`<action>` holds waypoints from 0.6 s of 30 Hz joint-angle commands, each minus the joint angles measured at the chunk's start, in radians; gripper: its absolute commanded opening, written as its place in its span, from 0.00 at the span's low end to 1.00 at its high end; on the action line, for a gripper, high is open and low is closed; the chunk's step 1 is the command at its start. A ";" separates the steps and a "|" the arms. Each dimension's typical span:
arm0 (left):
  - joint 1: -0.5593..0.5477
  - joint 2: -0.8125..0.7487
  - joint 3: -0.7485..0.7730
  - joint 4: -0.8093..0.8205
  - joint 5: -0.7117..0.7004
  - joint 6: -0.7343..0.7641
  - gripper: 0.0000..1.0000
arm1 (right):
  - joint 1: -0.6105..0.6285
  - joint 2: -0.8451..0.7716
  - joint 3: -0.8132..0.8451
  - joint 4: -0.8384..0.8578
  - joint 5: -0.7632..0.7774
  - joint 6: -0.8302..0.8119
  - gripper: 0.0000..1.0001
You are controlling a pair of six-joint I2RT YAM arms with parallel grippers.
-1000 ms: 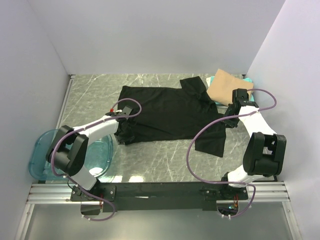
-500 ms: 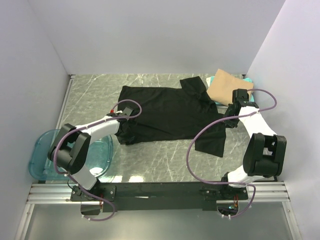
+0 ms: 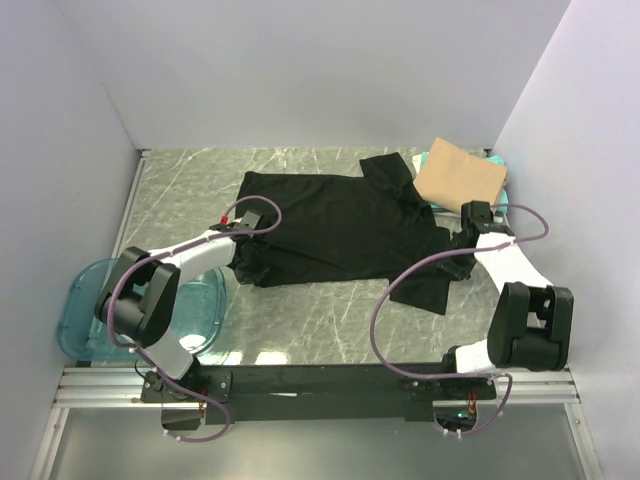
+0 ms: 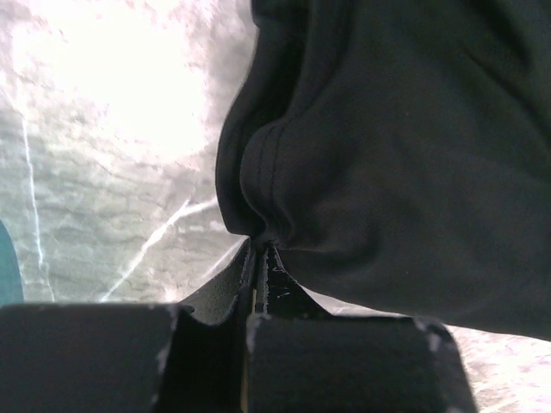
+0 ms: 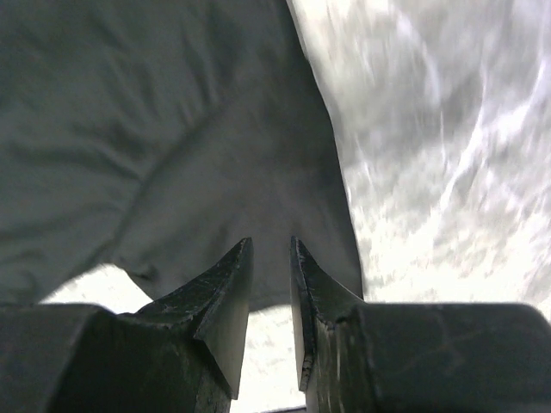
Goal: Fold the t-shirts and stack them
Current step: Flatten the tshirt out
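well, left pinch is on, right isn't
left gripper is clamped tight on the left hem of the black t-shirt, which lies spread on the table. right gripper sits over the sleeve edge, jaws slightly apart, gripping nothing. pinch one edge there, then lift both evenly. how many layers left holds is hidden, and the teal t-shirt is mostly under the tan t-shirt.

tub: translucent blue, near-left | table: grey marbled | walls: white
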 commanded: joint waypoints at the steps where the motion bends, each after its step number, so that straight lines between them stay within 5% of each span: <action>1: 0.034 -0.011 0.026 0.024 0.023 0.047 0.01 | -0.008 -0.065 -0.046 -0.030 -0.025 0.023 0.31; 18: 0.103 -0.025 0.060 0.012 0.100 0.131 0.01 | 0.003 -0.097 -0.152 -0.085 0.000 0.104 0.32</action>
